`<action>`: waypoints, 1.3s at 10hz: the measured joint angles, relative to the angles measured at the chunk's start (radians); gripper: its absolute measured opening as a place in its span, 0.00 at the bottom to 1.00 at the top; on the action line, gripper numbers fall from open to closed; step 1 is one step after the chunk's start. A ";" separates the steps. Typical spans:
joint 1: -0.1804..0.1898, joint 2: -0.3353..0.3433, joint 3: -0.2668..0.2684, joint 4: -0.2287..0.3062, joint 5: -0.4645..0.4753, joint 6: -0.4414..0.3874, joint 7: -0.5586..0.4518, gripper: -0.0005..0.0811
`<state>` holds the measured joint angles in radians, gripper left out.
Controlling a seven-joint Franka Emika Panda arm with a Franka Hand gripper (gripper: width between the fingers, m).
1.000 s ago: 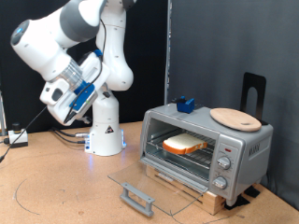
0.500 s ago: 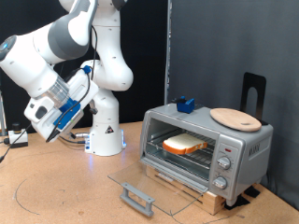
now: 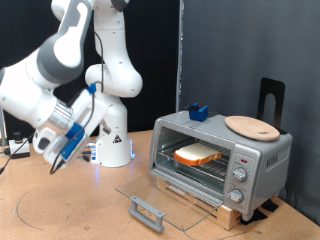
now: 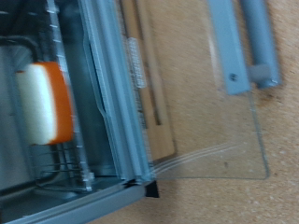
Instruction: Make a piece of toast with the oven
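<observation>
The piece of toast [image 3: 197, 155] lies flat on the wire rack inside the silver oven [image 3: 255, 158]. The oven's glass door [image 3: 150, 192] hangs fully open and flat, with its grey handle [image 3: 147, 212] at the front. My gripper [image 3: 52, 160] is low at the exterior view's left, far from the oven, with nothing seen in it. The wrist view shows the toast [image 4: 42, 103], the oven's frame [image 4: 112, 93], the open glass door [image 4: 196, 103] and the handle [image 4: 245, 42]. No fingers show there.
A round wooden plate [image 3: 252, 126] and a small blue object [image 3: 196, 111] sit on top of the oven. A black stand [image 3: 272, 98] rises behind it. The oven rests on a wooden board [image 3: 205, 203]. Cables and a small box [image 3: 15, 148] lie at the far left.
The arm has swung down and towards the exterior view's left, carrying the gripper lower and further from the oven. The toast, the oven and the door have not moved.
</observation>
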<state>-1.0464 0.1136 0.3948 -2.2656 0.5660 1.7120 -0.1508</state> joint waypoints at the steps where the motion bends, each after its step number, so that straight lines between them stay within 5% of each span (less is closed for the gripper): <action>1: 0.008 0.029 0.005 -0.013 -0.048 0.036 0.011 0.99; 4: 0.026 0.075 0.010 -0.033 -0.091 0.109 0.034 0.99; 8: 0.022 0.125 0.013 -0.032 -0.032 0.068 -0.138 0.99; 13: 0.054 0.208 0.020 -0.088 -0.147 0.177 -0.199 0.99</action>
<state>-0.9922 0.3215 0.4145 -2.3531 0.4186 1.8885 -0.3497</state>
